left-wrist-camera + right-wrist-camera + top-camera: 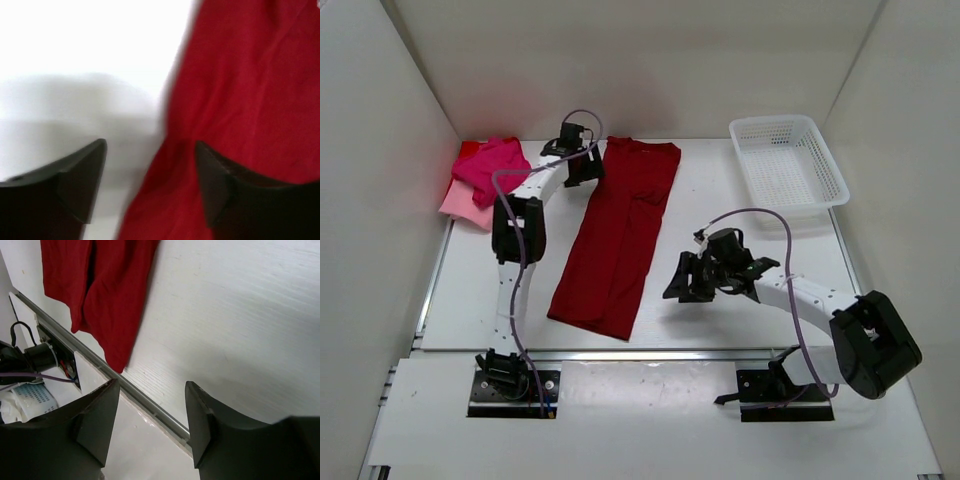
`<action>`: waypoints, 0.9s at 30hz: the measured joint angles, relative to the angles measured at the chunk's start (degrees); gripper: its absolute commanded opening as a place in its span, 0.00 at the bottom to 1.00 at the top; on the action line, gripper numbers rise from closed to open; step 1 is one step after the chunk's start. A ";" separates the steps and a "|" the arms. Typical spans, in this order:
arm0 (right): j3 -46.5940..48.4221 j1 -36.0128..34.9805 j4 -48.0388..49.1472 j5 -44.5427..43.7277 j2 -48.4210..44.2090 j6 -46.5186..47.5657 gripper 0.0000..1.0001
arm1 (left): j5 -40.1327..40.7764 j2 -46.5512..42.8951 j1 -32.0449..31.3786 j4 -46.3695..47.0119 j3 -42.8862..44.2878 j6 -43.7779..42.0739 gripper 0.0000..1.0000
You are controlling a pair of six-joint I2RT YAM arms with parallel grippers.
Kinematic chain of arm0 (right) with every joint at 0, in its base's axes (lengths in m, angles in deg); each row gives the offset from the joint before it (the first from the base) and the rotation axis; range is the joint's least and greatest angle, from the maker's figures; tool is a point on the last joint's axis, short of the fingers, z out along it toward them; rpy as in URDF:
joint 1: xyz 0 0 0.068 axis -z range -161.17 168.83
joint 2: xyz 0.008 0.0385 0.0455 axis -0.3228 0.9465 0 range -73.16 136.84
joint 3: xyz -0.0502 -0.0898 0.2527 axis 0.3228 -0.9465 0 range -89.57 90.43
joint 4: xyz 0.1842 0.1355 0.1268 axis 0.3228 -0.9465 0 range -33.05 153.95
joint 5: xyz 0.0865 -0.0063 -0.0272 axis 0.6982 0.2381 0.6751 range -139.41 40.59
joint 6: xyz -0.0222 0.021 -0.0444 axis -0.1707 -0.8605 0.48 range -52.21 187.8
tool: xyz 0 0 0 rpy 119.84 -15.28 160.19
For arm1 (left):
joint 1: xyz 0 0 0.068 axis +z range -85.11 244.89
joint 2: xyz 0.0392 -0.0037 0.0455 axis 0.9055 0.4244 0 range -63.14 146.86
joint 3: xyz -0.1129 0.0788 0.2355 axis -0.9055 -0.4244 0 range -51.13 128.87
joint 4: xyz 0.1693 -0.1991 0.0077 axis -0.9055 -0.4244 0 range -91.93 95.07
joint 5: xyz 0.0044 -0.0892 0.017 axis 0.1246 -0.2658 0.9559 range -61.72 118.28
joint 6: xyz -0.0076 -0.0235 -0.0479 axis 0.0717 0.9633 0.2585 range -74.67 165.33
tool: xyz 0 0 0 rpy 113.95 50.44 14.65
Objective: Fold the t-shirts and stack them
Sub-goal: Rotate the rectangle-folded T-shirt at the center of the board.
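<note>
Hovering at the far left corner of the dark crimson t-shirt (620, 235), your left gripper (582, 168) has its jaws spread apart with nothing caught between them. In its wrist view the gripper (150, 150) straddles the shirt's long edge: the red cloth (240, 100) lies under the right finger and runs on ahead of it, while bare white table (75, 50) lies under and ahead of the left finger. That view is blurred, so you cannot tell whether the fingertips touch the cloth.

Your right gripper (678, 285) is also parted and holds nothing. It sits over bare table just to the right of the crimson shirt, clear of the cloth. From its wrist camera the gripper (152, 390) looks across the table's near rail, with the shirt's near hem (100, 300) ahead and off to the left of the fingers.

The crimson shirt lies as a long narrow strip, folded lengthwise and slanting from the left gripper down toward the near edge.

The hot pink t-shirt (492, 165) lies bunched to the left of your left gripper, on top of the pale pink t-shirt (460, 205), both well apart from the crimson one.

The white mesh basket (788, 160) stands beyond your right gripper, toward the far right.
</note>
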 measured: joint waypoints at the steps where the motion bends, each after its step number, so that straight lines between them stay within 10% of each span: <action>1: 0.00 -0.68 0.90 -0.15 0.59 -0.31 0.53 | 0.52 -2.14 0.44 -0.11 -2.27 -0.09 0.99; 7: -0.52 -9.31 11.80 -1.11 8.61 -5.55 0.53 | -0.87 -21.09 0.74 0.55 -20.00 0.92 0.97; 9: -2.08 -12.37 16.31 -1.25 11.37 -8.24 0.53 | -2.45 -29.05 0.72 0.76 -27.63 1.20 0.83; 11: -2.95 -14.45 18.91 -1.38 13.09 -10.47 0.53 | -3.91 -37.77 0.74 2.40 -37.33 1.29 0.43; 14: -2.95 -17.07 23.74 -2.38 15.08 -13.03 0.53 | -5.40 -47.98 0.76 2.51 -50.05 1.22 0.30; 18: -1.77 -19.17 29.92 -3.39 19.34 -16.72 0.45 | -6.78 -56.72 1.03 1.77 -63.54 1.92 0.33; 23: -1.62 -20.85 34.99 -5.51 23.67 -20.94 0.04 | -6.95 -64.87 0.61 -1.31 -73.94 3.45 0.46; 27: -3.85 -19.91 35.36 -6.62 22.36 -22.45 0.00 | -7.04 -68.81 -1.14 -2.05 -75.93 3.56 0.57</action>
